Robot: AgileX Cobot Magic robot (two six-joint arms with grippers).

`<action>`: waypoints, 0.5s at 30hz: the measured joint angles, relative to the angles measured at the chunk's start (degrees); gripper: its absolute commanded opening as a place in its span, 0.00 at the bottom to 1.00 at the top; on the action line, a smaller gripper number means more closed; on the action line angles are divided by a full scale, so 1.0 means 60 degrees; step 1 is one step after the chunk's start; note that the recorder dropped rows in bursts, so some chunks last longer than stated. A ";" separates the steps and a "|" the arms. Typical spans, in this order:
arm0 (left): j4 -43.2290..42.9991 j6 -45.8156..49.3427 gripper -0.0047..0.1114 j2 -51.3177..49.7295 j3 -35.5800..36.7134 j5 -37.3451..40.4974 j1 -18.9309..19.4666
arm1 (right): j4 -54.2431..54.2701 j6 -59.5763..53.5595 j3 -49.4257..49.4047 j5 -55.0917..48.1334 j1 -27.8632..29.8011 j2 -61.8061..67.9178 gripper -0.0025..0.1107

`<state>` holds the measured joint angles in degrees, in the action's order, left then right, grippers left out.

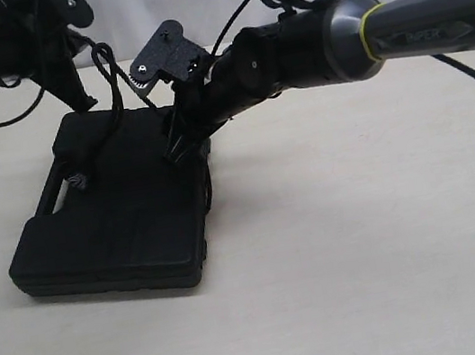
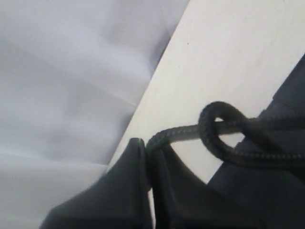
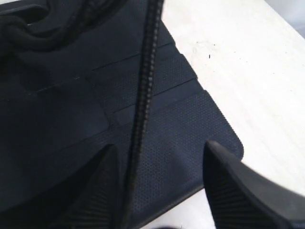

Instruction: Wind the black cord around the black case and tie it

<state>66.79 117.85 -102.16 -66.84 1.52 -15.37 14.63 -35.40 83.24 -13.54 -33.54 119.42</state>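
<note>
Table [image 1: 369, 256]: pale, bears everything.
Black case [image 1: 127, 223]: lies flat on it.
Right gripper [image 3: 160, 145]: jaws apart over the lid, a strand running between them, ungripped.
Left gripper [image 2: 145, 149]: clamped on the black cord [image 2: 181, 132] (looped beside the case edge).
Step, judged: tying. Next: right closes on the strand and draws it taut.

cord [image 1: 118, 93] strung above case [image 1: 127, 228]; table [image 1: 369, 256] right open

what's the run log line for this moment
stage: tying | left gripper: shut on black cord, loop in cord | right gripper: open over black case, cord passes between jaws ungripped | case flat on table
</note>
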 measured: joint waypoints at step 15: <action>0.0000 -0.0075 0.04 0.1364 0.0016 0.1396 0.0000 | -0.0017 -0.0015 0.0000 -0.0834 0.0000 -0.0600 0.48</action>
<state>66.79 117.40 -93.97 -66.74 9.89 -15.37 14.53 -35.48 83.24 -18.54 -33.54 115.82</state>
